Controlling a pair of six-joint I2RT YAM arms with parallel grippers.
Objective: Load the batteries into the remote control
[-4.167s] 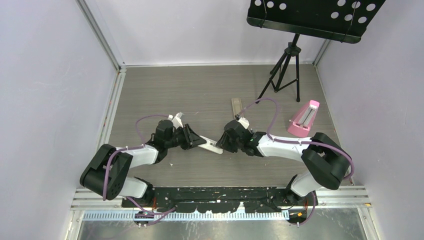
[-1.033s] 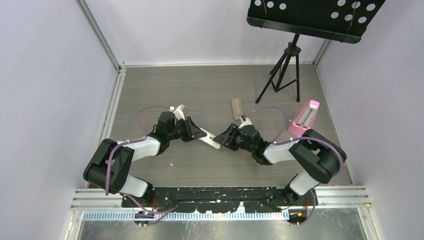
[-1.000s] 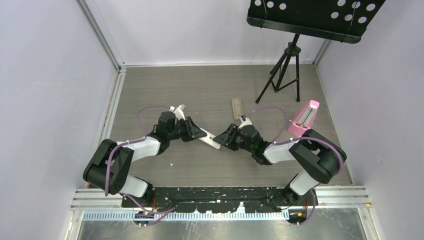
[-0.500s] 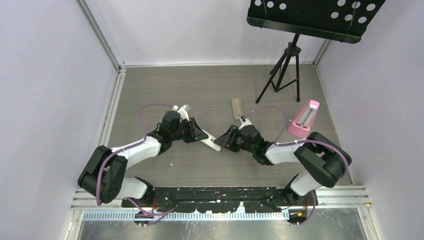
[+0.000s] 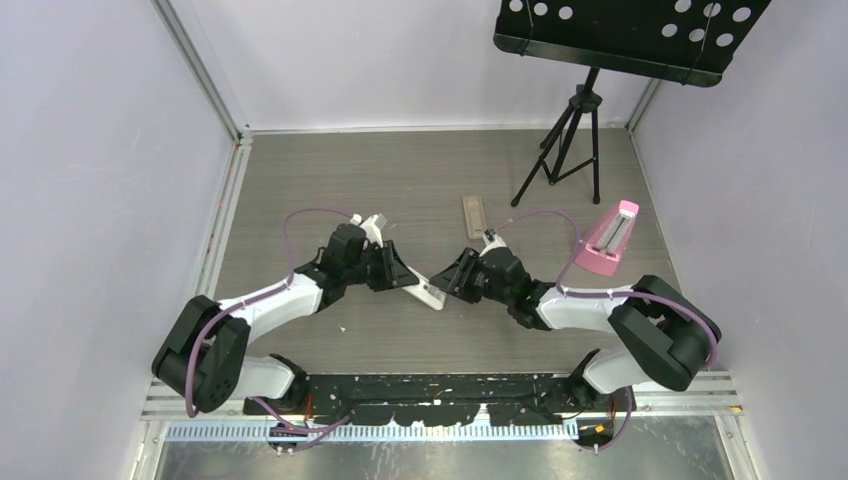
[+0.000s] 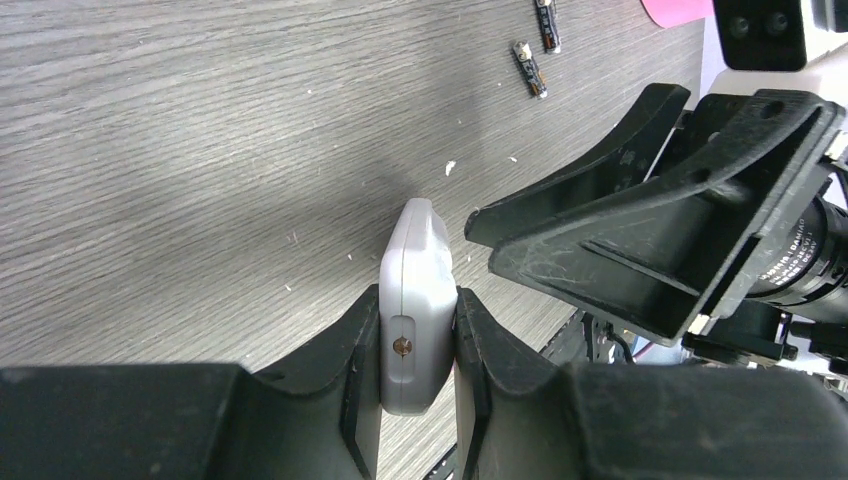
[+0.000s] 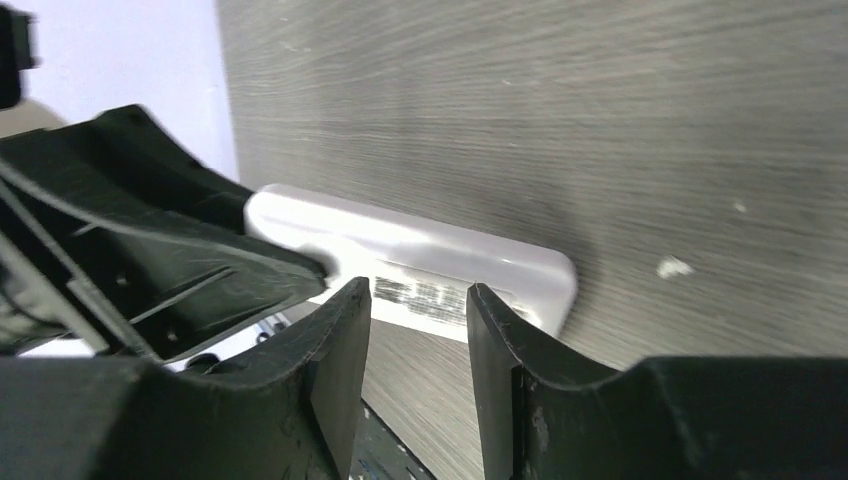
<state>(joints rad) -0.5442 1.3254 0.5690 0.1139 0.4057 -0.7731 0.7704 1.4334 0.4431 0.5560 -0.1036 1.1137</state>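
My left gripper (image 6: pixel 418 312) is shut on a white bar (image 6: pixel 415 300) held on edge above the table, a small screw showing in its near end. The same white bar (image 7: pixel 420 265) carries a dark label, and its free end lies just beyond the tips of my right gripper (image 7: pixel 418 298), which stands open. From above, the white bar (image 5: pixel 428 293) spans between the left gripper (image 5: pixel 402 277) and the right gripper (image 5: pixel 452 282). The remote control (image 5: pixel 475 213) lies tan side up farther back. Two batteries (image 6: pixel 528 68) lie on the table beyond the grippers.
A pink wedge-shaped object (image 5: pixel 608 237) stands at the right. A black music stand on a tripod (image 5: pixel 570 150) occupies the back right corner. Walls enclose the table on three sides.
The left arm has kept the white bar about where it was. The right gripper's jaws have opened wider while staying at the bar's free end.
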